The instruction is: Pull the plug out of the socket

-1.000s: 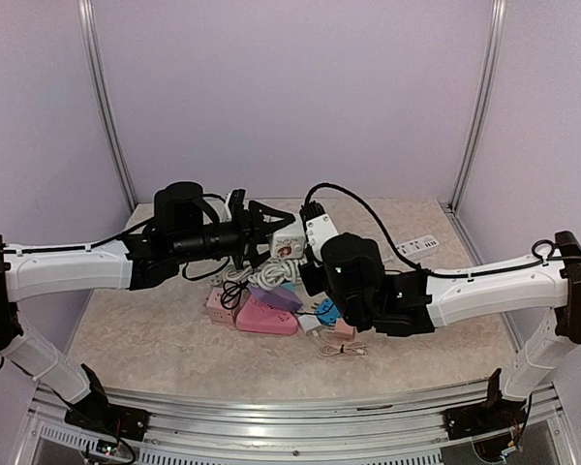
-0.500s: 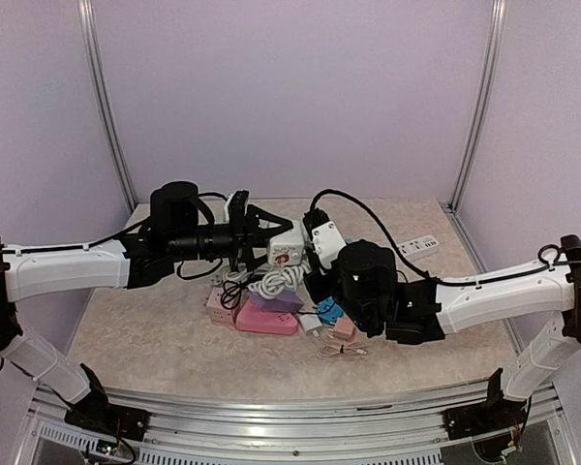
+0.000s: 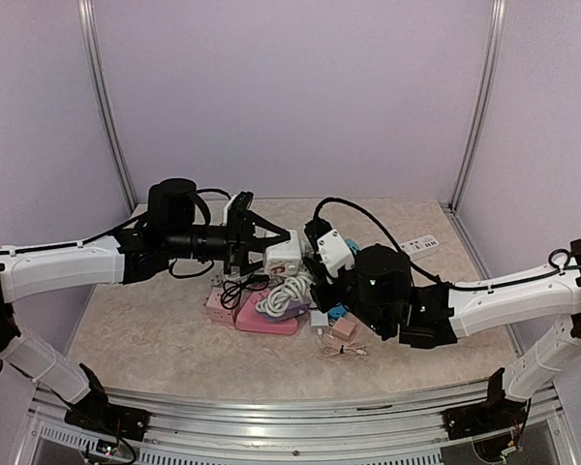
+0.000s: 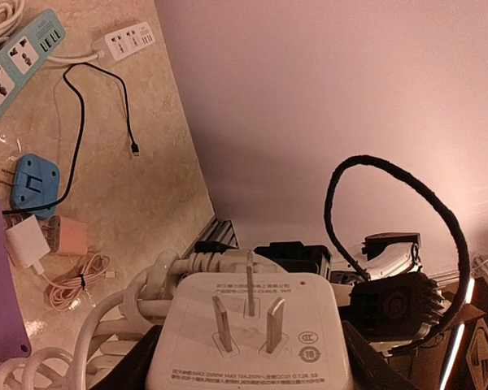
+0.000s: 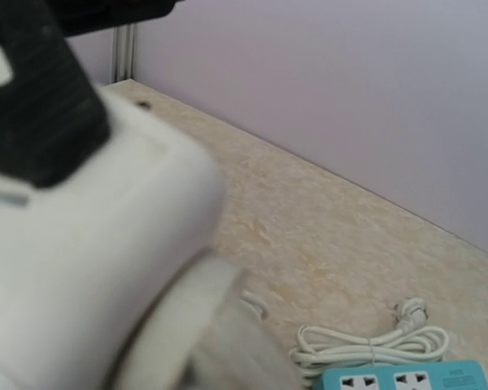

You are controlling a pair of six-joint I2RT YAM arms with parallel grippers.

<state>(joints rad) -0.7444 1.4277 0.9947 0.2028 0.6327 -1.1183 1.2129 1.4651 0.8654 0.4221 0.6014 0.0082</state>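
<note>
My left gripper [image 3: 271, 252] is shut on a white cube plug [image 3: 285, 255], held above the pile in the middle. In the left wrist view the plug [image 4: 248, 333] sits between the dark jaws with its three bare prongs facing the camera, free of any socket. My right gripper [image 3: 326, 248] is shut on a white cord's plug at the right side of the cube, with no gap between them. In the right wrist view the cube [image 5: 81, 244] is a blurred white mass under a black finger [image 5: 32, 97]. A white cord bundle [image 3: 285, 291] hangs below.
Pink sockets [image 3: 261, 318], a blue adapter [image 4: 32, 183], a pink adapter [image 4: 65, 236] and a coiled cable [image 3: 341, 350] lie on the table under the grippers. A teal power strip [image 5: 407, 378] with a coiled cord [image 5: 374, 345] and a white strip [image 3: 418, 245] lie further back.
The right gripper has moved slightly down with the cord's plug and the left has drawn the cube slightly left and down. The two white pieces are still together, and the cord bundle has sunk a little.
</note>
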